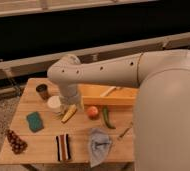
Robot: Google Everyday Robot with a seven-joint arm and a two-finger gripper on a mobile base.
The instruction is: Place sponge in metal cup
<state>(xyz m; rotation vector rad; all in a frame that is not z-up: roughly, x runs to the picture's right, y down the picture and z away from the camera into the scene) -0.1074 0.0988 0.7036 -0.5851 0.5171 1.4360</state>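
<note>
Teal rectangular sponge lies flat on the wooden table, near its left edge.
Its long axis runs near-to-far, the far end leaning left, apart from the dark metal cup. The gripper hangs beside the white bowl; its grip cannot be told.

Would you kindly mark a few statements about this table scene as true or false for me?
1. The green rectangular sponge sits inside the dark metal cup. False: it lies on the wooden table, apart from the cup.
2. The gripper hangs beside the round white bowl. True.
3. The gripper holds the sponge. False: the sponge lies on the table, apart from it.
4. A crumpled blue-grey cloth lies near the table's front edge. True.
</note>
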